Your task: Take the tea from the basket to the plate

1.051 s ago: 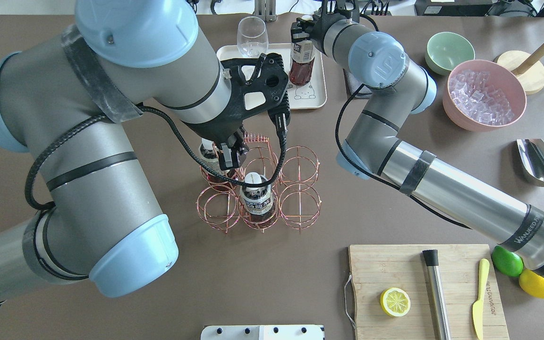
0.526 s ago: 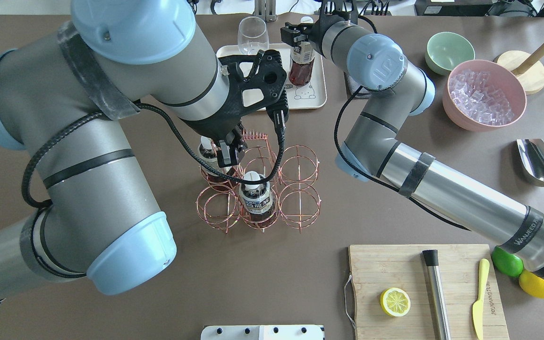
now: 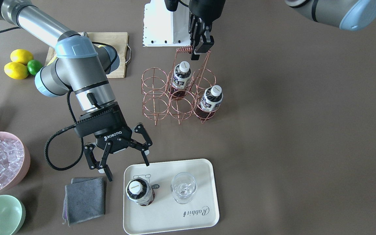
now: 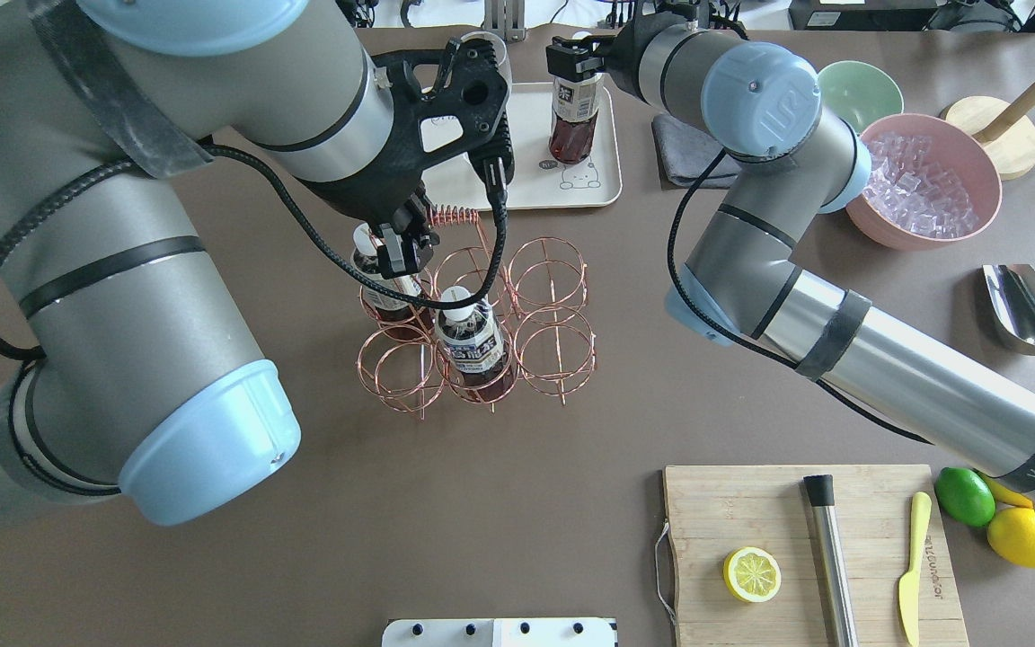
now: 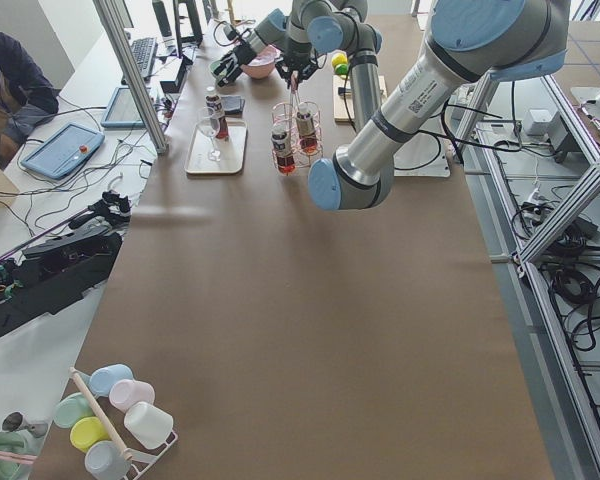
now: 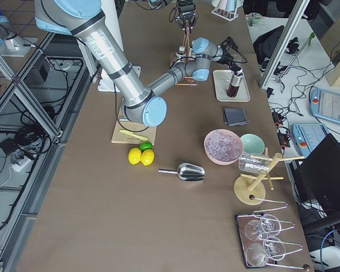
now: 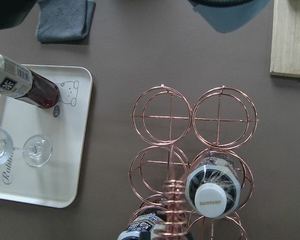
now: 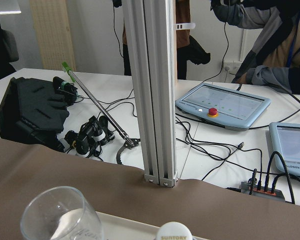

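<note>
Right pincer point(image 3: 127, 169) has let go. Half a second ago it held the tea point(image 3: 139, 192); now it's spread wide, backed off by the plate point(image 3: 165, 219) corner. One tea delivered: upright on the plate near the glass point(image 3: 183, 187), clear bottle, dark red-brown drink, white cap. Left pincer point(image 3: 198, 49) pinches the basket point(image 3: 157, 93) handle. Basket shifted slightly; two other bottles point(image 3: 180, 76) inside.
</note>
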